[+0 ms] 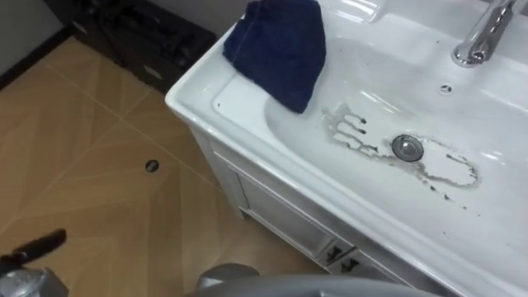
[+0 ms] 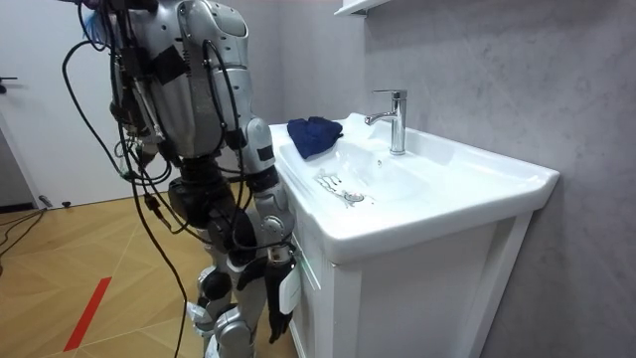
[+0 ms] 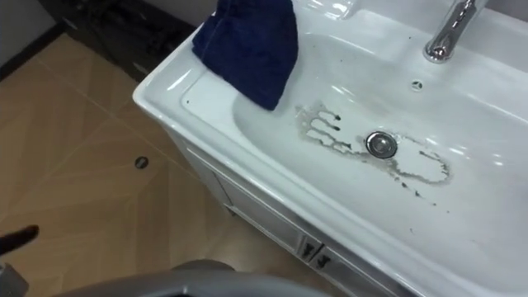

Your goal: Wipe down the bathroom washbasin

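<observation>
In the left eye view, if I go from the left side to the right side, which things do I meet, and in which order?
Round floor fitting → blue cloth → drain → faucet. I leave out the dirty stain, because it spreads on both sides of the drain.

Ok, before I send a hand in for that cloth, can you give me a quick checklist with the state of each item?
1. Blue cloth within reach, draped over the left rim of the basin: ok.
2. Cloth in hand: not ok; it lies unheld.
3. Right hand free, hanging open beside the cabinet: ok.
4. Left hand ready: cannot tell; it sits low, away from the basin.
5. Grime located, spread around the drain: ok.
</observation>
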{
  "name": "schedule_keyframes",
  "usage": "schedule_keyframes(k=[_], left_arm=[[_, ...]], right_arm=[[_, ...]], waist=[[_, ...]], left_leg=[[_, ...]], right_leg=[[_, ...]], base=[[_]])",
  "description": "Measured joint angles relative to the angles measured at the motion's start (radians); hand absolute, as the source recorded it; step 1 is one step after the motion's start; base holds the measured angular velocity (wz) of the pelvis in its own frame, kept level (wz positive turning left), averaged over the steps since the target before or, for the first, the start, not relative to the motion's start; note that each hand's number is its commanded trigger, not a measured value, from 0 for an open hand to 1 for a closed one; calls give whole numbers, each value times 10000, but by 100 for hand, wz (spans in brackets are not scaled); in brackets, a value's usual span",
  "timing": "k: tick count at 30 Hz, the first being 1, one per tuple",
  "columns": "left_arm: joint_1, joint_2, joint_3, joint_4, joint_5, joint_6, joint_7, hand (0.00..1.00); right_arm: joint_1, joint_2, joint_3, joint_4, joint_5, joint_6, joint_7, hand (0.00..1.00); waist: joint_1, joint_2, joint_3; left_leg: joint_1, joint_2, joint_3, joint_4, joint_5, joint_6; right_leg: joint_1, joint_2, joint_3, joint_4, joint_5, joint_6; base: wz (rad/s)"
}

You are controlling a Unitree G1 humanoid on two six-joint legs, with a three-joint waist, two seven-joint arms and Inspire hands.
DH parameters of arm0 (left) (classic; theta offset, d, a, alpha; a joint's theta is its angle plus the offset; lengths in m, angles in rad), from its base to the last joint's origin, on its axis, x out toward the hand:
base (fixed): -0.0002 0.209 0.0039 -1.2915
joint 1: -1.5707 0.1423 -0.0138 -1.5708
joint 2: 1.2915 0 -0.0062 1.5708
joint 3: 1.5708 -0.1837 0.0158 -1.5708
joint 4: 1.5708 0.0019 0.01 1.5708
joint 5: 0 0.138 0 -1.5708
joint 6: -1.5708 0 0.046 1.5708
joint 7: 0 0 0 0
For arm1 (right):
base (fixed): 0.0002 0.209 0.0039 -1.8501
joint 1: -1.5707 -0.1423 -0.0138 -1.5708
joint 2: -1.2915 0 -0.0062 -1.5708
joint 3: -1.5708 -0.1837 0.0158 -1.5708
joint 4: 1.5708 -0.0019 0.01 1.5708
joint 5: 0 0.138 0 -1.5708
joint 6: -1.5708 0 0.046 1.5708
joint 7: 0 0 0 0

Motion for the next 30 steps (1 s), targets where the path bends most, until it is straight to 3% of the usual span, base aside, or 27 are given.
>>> schedule_keyframes(k=[7,12,14,16,17,18,19,30], left_arm=[[-596,156,102,-3574,298,-273,1337,0],[-951,303,94,-4977,2015,-284,1728,0],[-1012,338,63,-5881,3010,-291,1810,0],[-1301,366,-102,-6280,3613,-419,1806,0],[-1430,397,-192,-6425,3936,-534,1775,0],[-1433,399,-246,-6529,4067,-563,1757,0],[-1434,399,-371,-6705,4220,-630,1689,0],[-1701,405,-1974,-7278,4476,-779,569,0]], right_arm=[[142,-72,-64,-165,43,-201,-101,0],[210,-110,114,-217,51,-232,-181,0],[187,-121,119,-241,10,-330,-161,0],[160,-119,122,-195,5,-404,-30,0],[170,-120,123,-155,-13,-426,36,0],[168,-119,123,-155,-23,-440,36,0],[188,-120,111,-152,-21,-527,38,0],[119,-88,102,49,406,-663,266,0]], waist=[[-46,218,-62],[-234,329,-53],[-516,293,-45],[-605,272,-36],[-695,314,26],[-760,250,35],[-856,277,1],[-1639,219,85]], left_leg=[[-56,-9,45,19,28,3],[68,-3,81,-47,27,3],[54,-2,64,-62,27,2],[114,-2,73,-75,27,2],[214,5,120,-119,27,2],[251,0,138,-165,27,3],[264,-10,140,-178,27,3],[417,85,559,-314,23,-4]], right_leg=[[-77,7,192,-38,2,1],[-7,9,239,-45,1,1],[-18,13,264,-41,2,1],[31,12,316,-39,1,1],[89,14,424,-52,2,1],[103,14,485,-69,2,1],[120,13,542,-91,2,1],[95,96,1380,-205,3,1]], base=[[-1],[-3],[2],[-3],[-9],[-10],[-5],[-13]])
